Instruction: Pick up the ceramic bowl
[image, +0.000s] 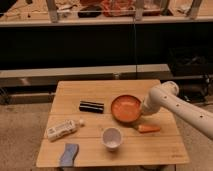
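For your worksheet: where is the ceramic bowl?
The ceramic bowl sits right of centre on the table, between the black box and the gripper at its rim.

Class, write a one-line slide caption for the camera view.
The gripper, shut, sits at the right rim of the ceramic bowl on the wooden table.

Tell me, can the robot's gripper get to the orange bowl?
Probably yes. The gripper is already at the right rim of the ceramic bowl, shut there. Nothing lies between them; the carrot lies off to the side.
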